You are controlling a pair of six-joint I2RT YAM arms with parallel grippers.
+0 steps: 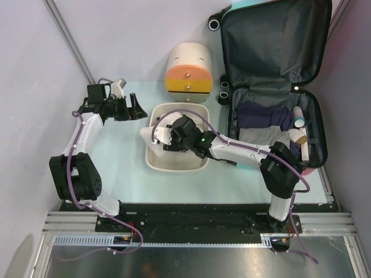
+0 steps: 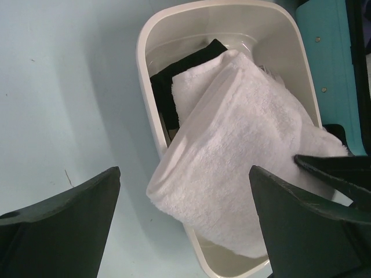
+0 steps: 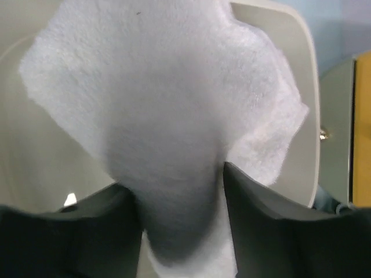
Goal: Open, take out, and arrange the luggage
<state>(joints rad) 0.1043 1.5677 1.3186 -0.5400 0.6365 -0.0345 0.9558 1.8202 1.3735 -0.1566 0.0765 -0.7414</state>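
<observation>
The right claw (image 3: 178, 176) is opening around a fold of a white fluffy terry towel (image 2: 243, 168), which narrows between the two dark fingers, above a cream oblong plastic tub (image 2: 141, 58) in the middle of the pale blue-green table (image 1: 122, 156). The towel lies across the tub with one corner hanging over the rim, and a black folded item (image 2: 165, 87) (what kind cannot be told) lies under it on the tub floor. Just left of the tub, the left claw (image 2: 184, 174) hangs released over the table, its jaws spread wide and holding nothing.

Farther back on the right stands the luggage, a teal-and-pink hard-shell suitcase with black wheels and dark grey lining (image 1: 272, 46), its base flat on the table and its lid propped upright.

By the look of it, the opening is done and the unpacking is partly done: dark blue folded cloth (image 1: 261, 116), grey folded cloth (image 1: 261, 136) and a few small items at the right edge are in the suitcase base.

Behind the tub sits a cream cylindrical box with orange-yellow drawers (image 1: 188, 69).

No brand, label or writing can be read anywhere.
</observation>
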